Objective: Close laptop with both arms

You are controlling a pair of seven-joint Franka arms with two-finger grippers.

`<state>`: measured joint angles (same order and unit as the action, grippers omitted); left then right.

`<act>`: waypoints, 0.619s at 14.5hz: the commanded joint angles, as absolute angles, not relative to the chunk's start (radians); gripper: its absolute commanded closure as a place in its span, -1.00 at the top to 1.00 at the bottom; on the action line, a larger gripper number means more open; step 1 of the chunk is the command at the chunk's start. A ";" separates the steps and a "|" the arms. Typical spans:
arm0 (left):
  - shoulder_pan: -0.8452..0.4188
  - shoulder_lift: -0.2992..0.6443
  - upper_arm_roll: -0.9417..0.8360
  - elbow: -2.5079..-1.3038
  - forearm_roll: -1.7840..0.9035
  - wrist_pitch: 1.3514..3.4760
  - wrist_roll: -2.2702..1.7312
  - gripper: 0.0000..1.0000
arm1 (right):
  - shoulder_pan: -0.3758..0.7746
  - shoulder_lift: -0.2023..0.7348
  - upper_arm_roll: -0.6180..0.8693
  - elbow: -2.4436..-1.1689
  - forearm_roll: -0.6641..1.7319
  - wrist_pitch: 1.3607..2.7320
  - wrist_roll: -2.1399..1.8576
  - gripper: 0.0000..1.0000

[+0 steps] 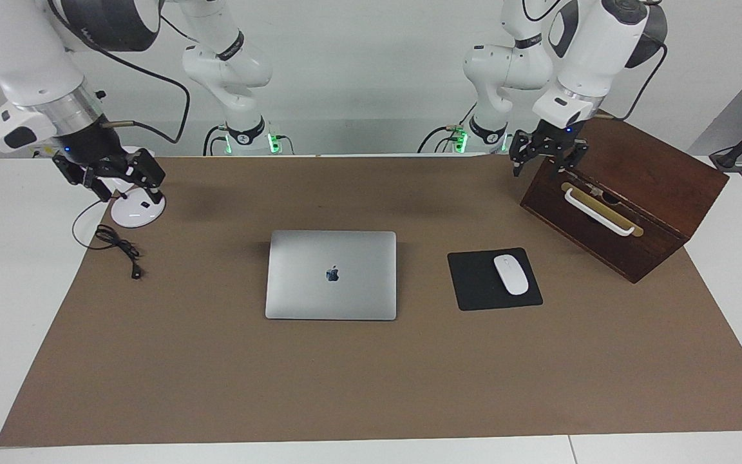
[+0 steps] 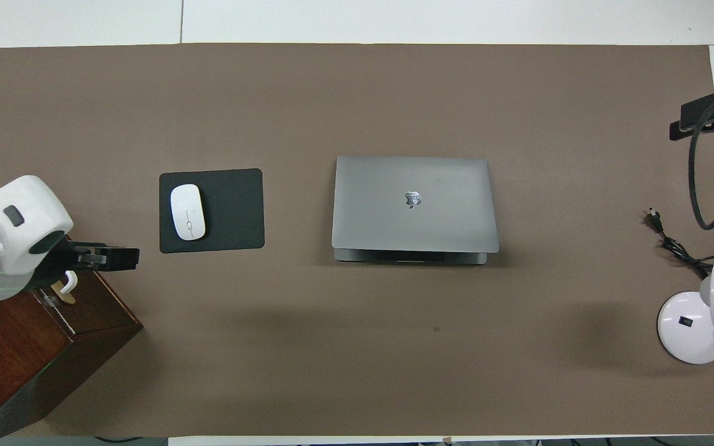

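The silver-grey laptop (image 1: 331,275) lies with its lid slightly open on the middle of the brown mat, apple logo up; it also shows in the overhead view (image 2: 414,204). My left gripper (image 1: 548,158) is open and empty, up in the air over the wooden box's edge, well clear of the laptop; in the overhead view (image 2: 115,257) it hangs over the box's corner. My right gripper (image 1: 123,177) is open and empty, raised well clear of the white lamp at the right arm's end; the overhead view (image 2: 710,118) shows it at the mat's edge.
A white mouse (image 1: 511,275) sits on a black mouse pad (image 1: 474,290) beside the laptop, toward the left arm's end. A dark wooden box (image 1: 628,187) with a white handle stands there too. A white desk lamp (image 1: 131,209) and black cable (image 1: 116,248) are at the right arm's end.
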<state>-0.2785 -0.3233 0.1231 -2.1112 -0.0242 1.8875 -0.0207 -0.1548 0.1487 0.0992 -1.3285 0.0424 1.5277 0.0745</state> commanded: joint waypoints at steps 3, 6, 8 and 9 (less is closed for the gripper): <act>-0.140 -0.292 0.110 -2.001 -0.009 1.827 -0.020 1.00 | -0.160 0.118 0.107 -1.308 0.040 1.496 0.091 1.00; -0.094 -0.206 0.112 -1.826 -0.012 1.693 -0.017 1.00 | -0.160 0.117 0.106 -1.305 0.046 1.486 0.084 1.00; -0.092 -0.160 0.112 -1.732 -0.015 1.629 -0.017 1.00 | -0.161 0.114 0.106 -1.304 0.046 1.476 0.081 1.00; -0.091 -0.147 0.112 -1.711 -0.020 1.618 -0.017 1.00 | -0.160 0.110 0.106 -1.302 0.048 1.467 0.081 1.00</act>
<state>-0.1062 -0.2224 0.1236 -1.8239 -0.0242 1.6889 -0.0200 -0.1547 0.1202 0.0999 -1.3076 0.0430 1.4917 0.0745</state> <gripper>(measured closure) 0.000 0.000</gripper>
